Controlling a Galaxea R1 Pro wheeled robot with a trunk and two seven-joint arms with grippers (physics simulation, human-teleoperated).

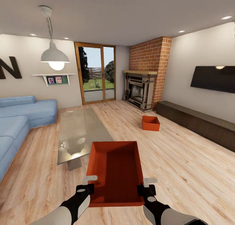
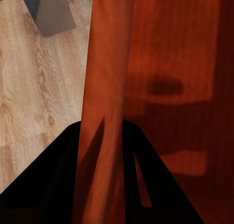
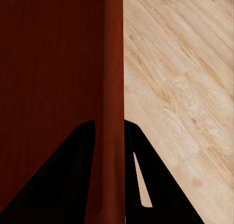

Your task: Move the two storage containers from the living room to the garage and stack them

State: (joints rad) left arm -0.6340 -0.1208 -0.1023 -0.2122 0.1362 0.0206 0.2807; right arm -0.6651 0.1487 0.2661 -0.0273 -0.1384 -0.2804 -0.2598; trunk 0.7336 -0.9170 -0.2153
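Currently: near bin (image 1: 116, 172) empty, held level above the wood floor (image 1: 182, 159) in the living room | left gripper (image 1: 87, 183) clamped on its left wall, right gripper (image 1: 147, 185) clamped on its right wall | second bin (image 1: 150, 123) on floor by the fireplace (image 1: 140, 89), inside hard to make out | coffee table (image 1: 80, 130) partly hidden behind near bin.

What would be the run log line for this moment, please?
room: living room | left gripper: shut on held container wall | right gripper: same | second container: on wood floor
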